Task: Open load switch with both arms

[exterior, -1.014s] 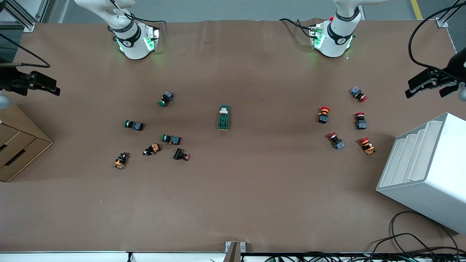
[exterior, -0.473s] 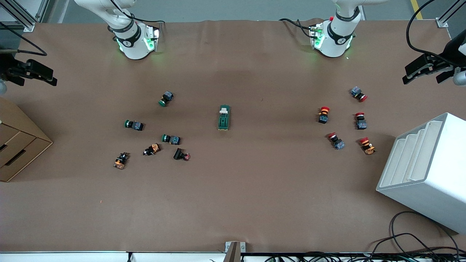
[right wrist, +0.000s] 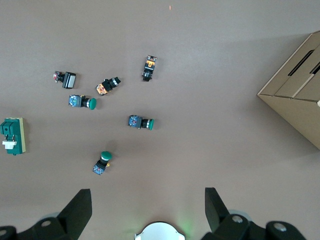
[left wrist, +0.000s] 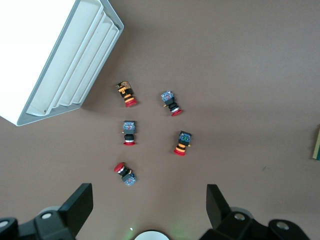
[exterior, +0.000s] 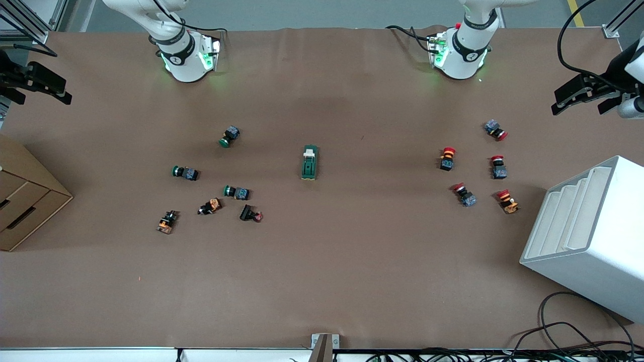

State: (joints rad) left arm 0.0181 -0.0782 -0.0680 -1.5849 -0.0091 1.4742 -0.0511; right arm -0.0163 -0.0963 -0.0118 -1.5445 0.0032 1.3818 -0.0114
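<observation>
The load switch (exterior: pixel 309 162), a dark green oblong block with a cream lever piece at one end, lies flat at the middle of the brown table (exterior: pixel 322 271). It also shows in the right wrist view (right wrist: pixel 13 136), and a sliver of it sits at the frame edge of the left wrist view (left wrist: pixel 317 145). My left gripper (exterior: pixel 578 95) (left wrist: pixel 149 200) hangs open in the air over the left arm's end of the table, empty. My right gripper (exterior: pixel 37 83) (right wrist: pixel 147 202) hangs open over the right arm's end, also empty. Both are well away from the switch.
Several red-capped push buttons (exterior: pixel 448 158) lie toward the left arm's end, beside a white stepped rack (exterior: pixel 588 236). Green-capped (exterior: pixel 229 136) and other small buttons (exterior: pixel 166 221) lie toward the right arm's end, near a cardboard box (exterior: pixel 25 201). Cables (exterior: pixel 568 327) trail at the table's near corner.
Both grippers have drifted toward the base side of the table, staying over its two ends. The load switch and the buttons have not moved.
</observation>
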